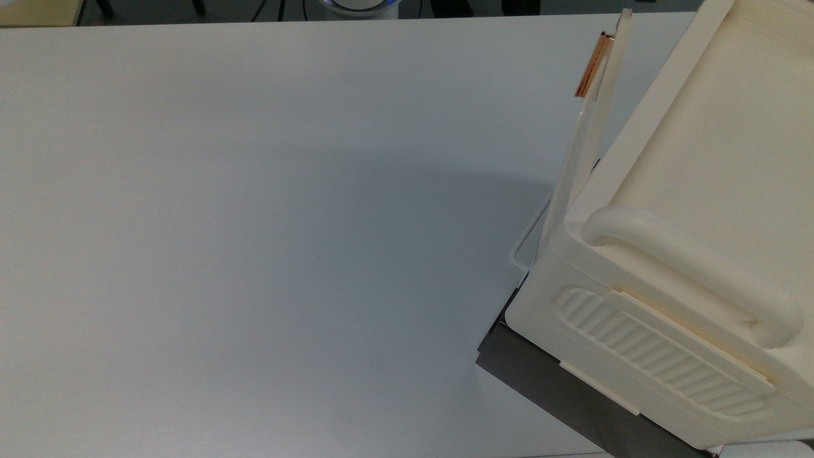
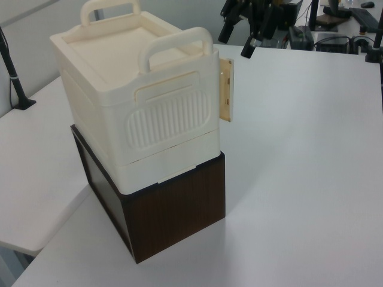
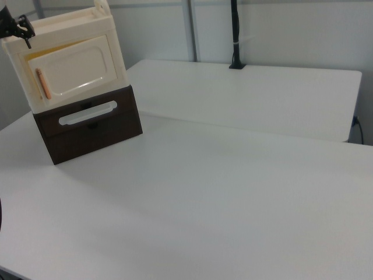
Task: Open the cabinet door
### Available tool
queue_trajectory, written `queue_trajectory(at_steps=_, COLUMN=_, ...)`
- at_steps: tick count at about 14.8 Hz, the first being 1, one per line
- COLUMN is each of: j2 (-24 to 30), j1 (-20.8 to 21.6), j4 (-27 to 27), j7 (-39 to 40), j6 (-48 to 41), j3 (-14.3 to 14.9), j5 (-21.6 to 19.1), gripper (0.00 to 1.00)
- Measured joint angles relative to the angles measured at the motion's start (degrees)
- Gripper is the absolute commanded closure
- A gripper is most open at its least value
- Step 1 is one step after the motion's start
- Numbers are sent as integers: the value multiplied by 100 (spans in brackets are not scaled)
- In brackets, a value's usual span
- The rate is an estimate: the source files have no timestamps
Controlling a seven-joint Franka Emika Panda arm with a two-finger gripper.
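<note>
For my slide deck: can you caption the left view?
Cream cabinet on a dark wooden base, its door ajar, with the pincer raised behind it.

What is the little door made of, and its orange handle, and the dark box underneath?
The cabinet door looks like smooth cream plastic, moulded with a sunken panel. Its handle shines copper-orange, so maybe metal or a metallic coating. The dark box below shows brown streaky grain, probably wood or wood-look laminate.

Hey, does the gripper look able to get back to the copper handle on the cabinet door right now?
Probably yes. The gripper hangs above and behind the door, apart from it, and nothing stands between it and the handle. The door is ajar, its handle edge swung out.
</note>
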State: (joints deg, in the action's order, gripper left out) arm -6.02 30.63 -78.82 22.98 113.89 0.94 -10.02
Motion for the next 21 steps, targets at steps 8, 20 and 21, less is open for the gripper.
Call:
queue_trajectory(at_steps=8, j2=-196, j1=123, j4=-143, j7=-2, j6=161, j3=0, j5=-40, gripper=0)
queue_trajectory(at_steps=20, j2=-197, j1=-823, j4=-259, j7=1, j6=-631, j3=181, j5=28, gripper=0)
queue_trajectory(at_steps=21, j2=-177, j1=-893, j4=-247, j7=0, j6=-783, j3=191, j5=71, gripper=0)
